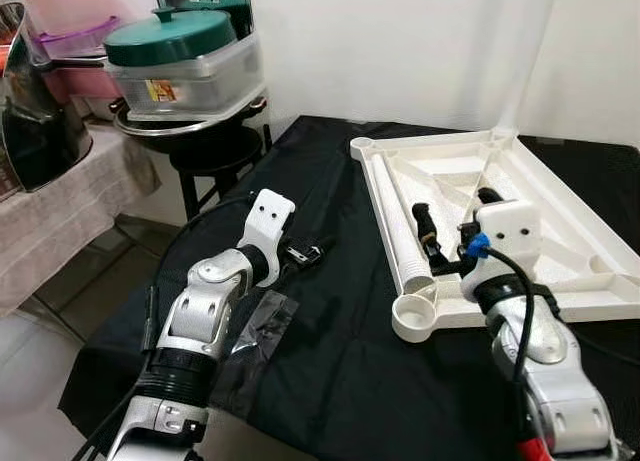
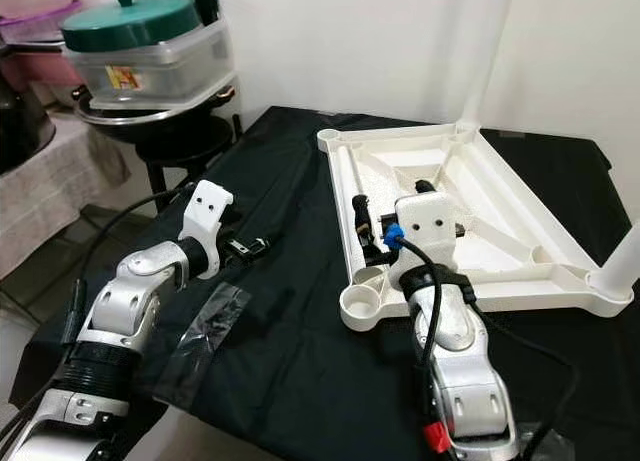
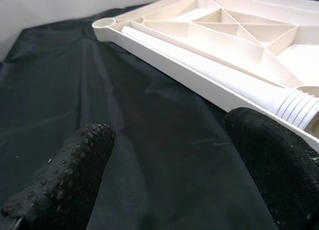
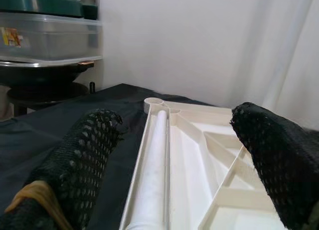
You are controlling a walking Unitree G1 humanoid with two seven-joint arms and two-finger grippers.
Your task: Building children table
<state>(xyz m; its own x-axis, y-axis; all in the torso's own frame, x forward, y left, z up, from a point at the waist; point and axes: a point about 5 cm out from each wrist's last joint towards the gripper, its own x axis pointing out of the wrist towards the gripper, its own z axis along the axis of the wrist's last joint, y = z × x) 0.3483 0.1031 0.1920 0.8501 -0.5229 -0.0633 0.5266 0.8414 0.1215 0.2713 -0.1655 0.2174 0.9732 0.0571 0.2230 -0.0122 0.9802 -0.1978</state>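
Two end effectors, left (image 1: 318, 249) and right (image 1: 450, 221), gape over black cloth (image 1: 330, 361) bearing a white tabletop (image 1: 560, 221).

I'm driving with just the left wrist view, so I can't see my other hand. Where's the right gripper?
Observer: The right gripper is open over the upside-down tabletop, with a finger on either side of the lying leg.
Operator: Are any legs standing up already?
Observer: Yes, an upright leg stands at the far right corner.
Operator: Just that one?
Observer: No, a second upright leg stands at the near right corner.
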